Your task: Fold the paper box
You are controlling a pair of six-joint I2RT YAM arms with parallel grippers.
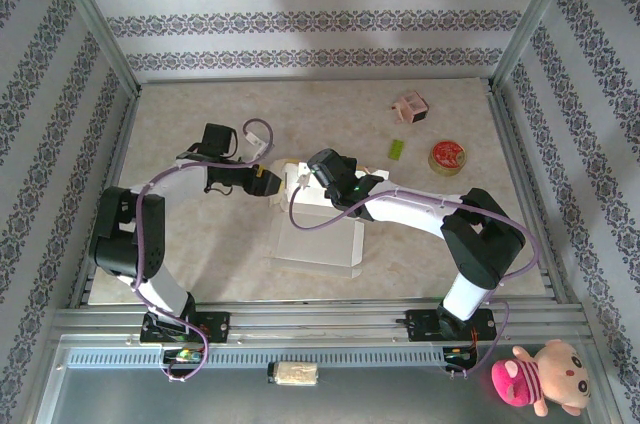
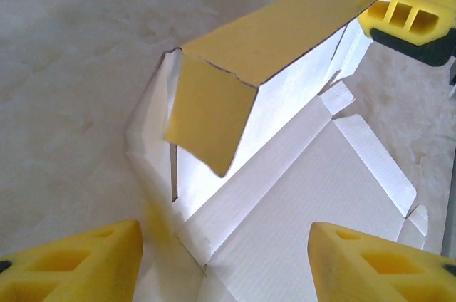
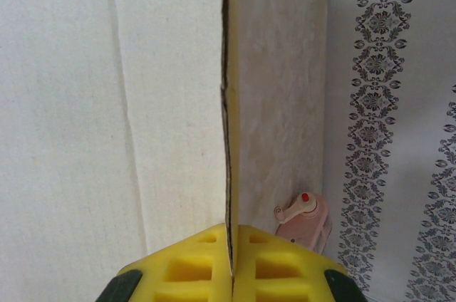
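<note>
The paper box [image 1: 318, 239] is seen lying partly unfolded near the middle of the table [image 1: 200, 124], just in front of both grippers. Its white side is turned upward and one yellow-backed panel is raised. The edge of that raised panel is pinched between the closed fingers of the right gripper [image 3: 231, 270]. The left gripper [image 2: 226, 259] is held with its fingers spread wide over the white blank, and nothing is grasped in it. A small pink box-like item [image 1: 410, 106] is set well apart, toward the far right.
</note>
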